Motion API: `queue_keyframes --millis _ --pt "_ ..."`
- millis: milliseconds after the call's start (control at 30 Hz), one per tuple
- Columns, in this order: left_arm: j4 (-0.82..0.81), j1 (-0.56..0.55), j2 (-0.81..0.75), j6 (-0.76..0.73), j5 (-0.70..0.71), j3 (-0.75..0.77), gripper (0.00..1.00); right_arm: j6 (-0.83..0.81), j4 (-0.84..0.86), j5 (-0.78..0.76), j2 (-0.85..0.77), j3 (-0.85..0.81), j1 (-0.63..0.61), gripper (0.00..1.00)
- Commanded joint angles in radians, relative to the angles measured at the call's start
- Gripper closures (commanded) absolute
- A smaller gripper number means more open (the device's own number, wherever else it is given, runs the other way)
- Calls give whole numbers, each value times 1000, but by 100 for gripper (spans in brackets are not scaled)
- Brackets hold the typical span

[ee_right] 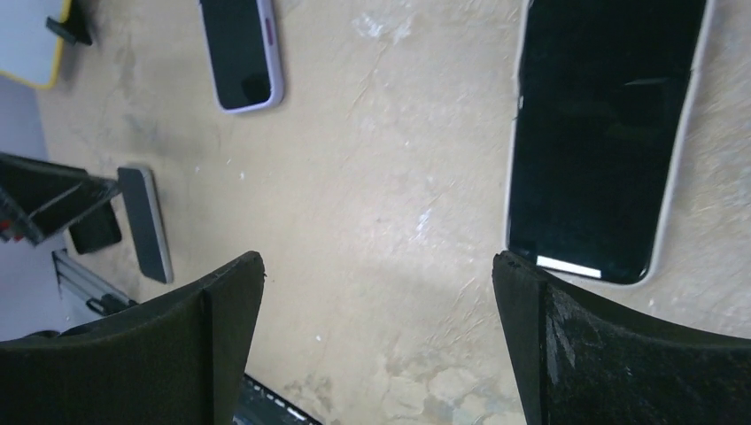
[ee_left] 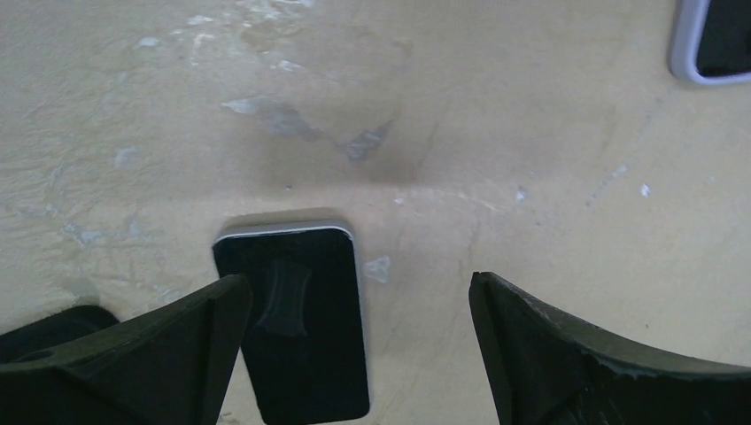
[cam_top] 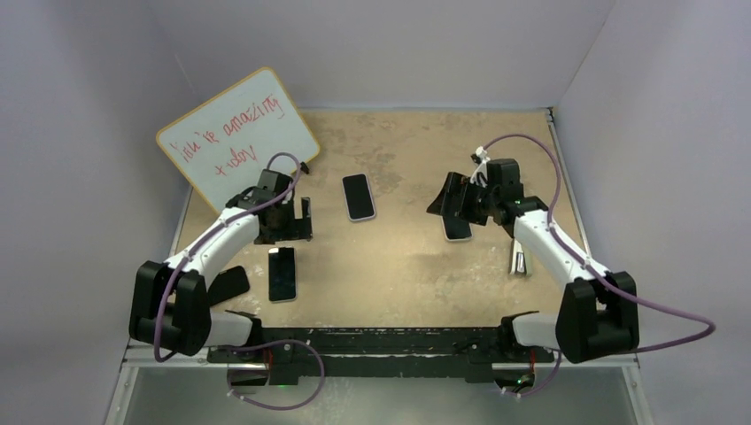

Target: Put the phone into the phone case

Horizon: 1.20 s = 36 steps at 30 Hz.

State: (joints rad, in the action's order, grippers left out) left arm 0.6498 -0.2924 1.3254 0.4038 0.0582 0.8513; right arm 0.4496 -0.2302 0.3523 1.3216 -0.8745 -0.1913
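Note:
A bare black phone with a silver edge point(cam_top: 282, 274) lies at the near left; in the left wrist view point(ee_left: 301, 336) it lies flat, partly behind my left finger. A flat black case point(cam_top: 228, 285) lies just left of it. My left gripper point(cam_top: 285, 228) hovers just beyond the phone, open and empty point(ee_left: 359, 292). My right gripper point(cam_top: 453, 200) is open and empty point(ee_right: 379, 266) above the table, beside a phone in a white case point(ee_right: 602, 133), which also shows in the top view point(cam_top: 457, 227).
A phone in a lilac case point(cam_top: 359, 197) lies at the table's middle point(ee_right: 239, 49). A yellow-rimmed whiteboard point(cam_top: 237, 137) leans at the back left. A small grey object point(cam_top: 518, 259) lies by the right arm. Walls enclose the table.

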Motion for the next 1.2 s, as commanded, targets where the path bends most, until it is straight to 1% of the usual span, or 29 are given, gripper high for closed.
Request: queue_keyframes --millis 0,100,267,533,800,867,1067,1167 --pt "-4 82 24 33 -15 -11 2 47 52 79 -91 22 -8 1" --pt "7 104 46 41 23 -6 2 53 56 80 -139 32 -8 1" --pt "18 114 120 36 16 -8 2 83 88 104 -197 77 -8 1" --pt "32 114 185 42 46 -3 2 102 117 115 -190 102 -8 1" --pt "38 114 201 46 48 -1 4 118 140 117 -217 135 -7 1" --pt "38 114 216 44 55 3 5 117 139 116 -220 136 -8 1" --pt "32 114 217 40 44 3 13 117 124 115 -243 140 -8 1" --pt "18 114 217 29 -3 0 23 123 124 119 -258 148 -8 1"
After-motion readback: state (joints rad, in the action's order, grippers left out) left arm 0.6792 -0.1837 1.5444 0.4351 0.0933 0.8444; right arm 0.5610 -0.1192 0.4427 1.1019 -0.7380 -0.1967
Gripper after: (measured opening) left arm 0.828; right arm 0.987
